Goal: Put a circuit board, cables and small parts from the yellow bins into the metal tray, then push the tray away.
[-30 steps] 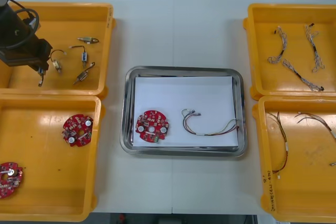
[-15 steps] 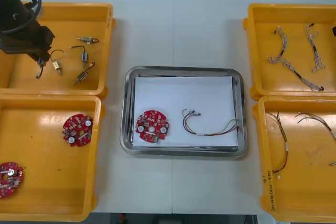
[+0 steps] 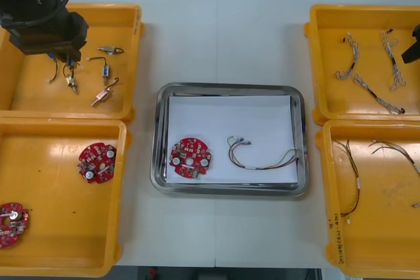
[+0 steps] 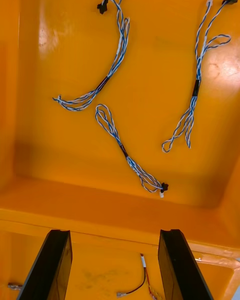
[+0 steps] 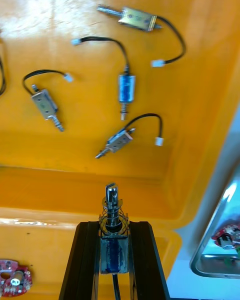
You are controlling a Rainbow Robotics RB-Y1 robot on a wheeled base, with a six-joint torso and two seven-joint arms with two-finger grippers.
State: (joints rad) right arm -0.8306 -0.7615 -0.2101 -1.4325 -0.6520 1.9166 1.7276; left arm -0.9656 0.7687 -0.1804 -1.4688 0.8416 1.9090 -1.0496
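Light table (image 3: 216,31), seen steeply from above, with a seam running down its middle. Two yellow bins stand at each side, one behind the other and touching: far left bin (image 3: 33,96) and near left bin (image 3: 59,227) along the left edge, far right bin (image 3: 371,37) and near right bin (image 3: 380,214) along the right edge. The tray (image 3: 156,142) lies between the two pairs, apart from all four bins, about level with the joint between far and near bins, with bare tabletop on every side.
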